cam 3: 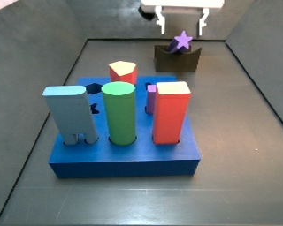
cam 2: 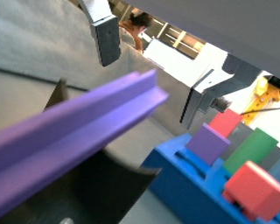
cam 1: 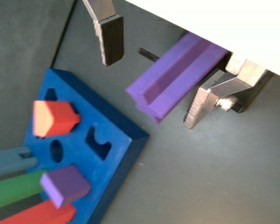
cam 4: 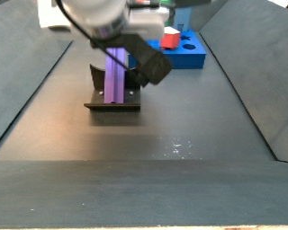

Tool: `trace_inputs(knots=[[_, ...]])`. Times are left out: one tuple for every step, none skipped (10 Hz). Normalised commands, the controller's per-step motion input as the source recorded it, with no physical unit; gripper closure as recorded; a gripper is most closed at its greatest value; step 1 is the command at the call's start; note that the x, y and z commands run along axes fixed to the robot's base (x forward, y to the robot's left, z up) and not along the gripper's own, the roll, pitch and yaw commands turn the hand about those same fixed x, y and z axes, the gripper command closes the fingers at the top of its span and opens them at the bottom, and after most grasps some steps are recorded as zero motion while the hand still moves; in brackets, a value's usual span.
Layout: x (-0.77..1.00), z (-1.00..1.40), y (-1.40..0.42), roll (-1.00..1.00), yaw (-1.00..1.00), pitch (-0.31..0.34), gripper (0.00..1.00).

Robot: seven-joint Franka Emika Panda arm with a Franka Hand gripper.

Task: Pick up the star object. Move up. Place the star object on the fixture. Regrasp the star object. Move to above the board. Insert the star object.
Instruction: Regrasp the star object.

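The star object point(cam 1: 171, 77) is a long purple bar with a star-shaped end point(cam 3: 182, 40). It rests on the dark fixture point(cam 3: 177, 60) at the far end of the floor, and it also shows in both side views point(cam 4: 116, 72) and both wrist views point(cam 2: 73, 131). My gripper point(cam 1: 157, 68) is open, just above the bar. Its fingers point(cam 1: 108, 37) stand on either side of the bar with a gap to it. The gripper also shows in both side views point(cam 3: 183, 13) point(cam 4: 134, 49) and in a wrist view point(cam 2: 152, 68).
The blue board point(cam 3: 126, 159) holds several upright pegs: blue, green, two red and a purple one. It also shows in both wrist views point(cam 1: 101, 144) point(cam 2: 184, 179) and in a side view point(cam 4: 185, 56). Dark side walls point(cam 3: 56, 79) flank the floor.
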Motion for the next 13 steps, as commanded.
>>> trace_inputs(knots=[[-0.02, 1.00, 0.00, 0.04, 0.02, 0.098, 0.00], [-0.02, 0.98, 0.01, 0.04, 0.00, 0.116, 0.00], [-0.02, 0.88, 0.01, 0.04, -0.01, 0.122, 0.00], [-0.02, 0.67, 0.01, 0.04, -0.04, 0.112, 0.00], [-0.01, 0.51, 0.01, 0.03, -0.05, 0.105, 0.00], [-0.01, 0.35, 0.01, 0.03, -0.06, 0.099, 0.00], [0.16, 0.90, -0.85, 1.00, 0.02, 0.042, 0.00], [0.16, 0.70, -0.81, 1.00, 0.02, 0.040, 0.00], [0.08, 0.55, -0.68, 1.00, 0.02, 0.036, 0.00], [0.01, 0.32, -0.45, 1.00, 0.02, 0.030, 0.00], [-0.01, 0.19, -0.34, 1.00, 0.02, 0.028, 0.00], [-0.01, 0.04, -0.11, 1.00, 0.02, 0.023, 0.00], [-0.02, 0.01, 0.00, 1.00, 0.02, 0.022, 0.00]])
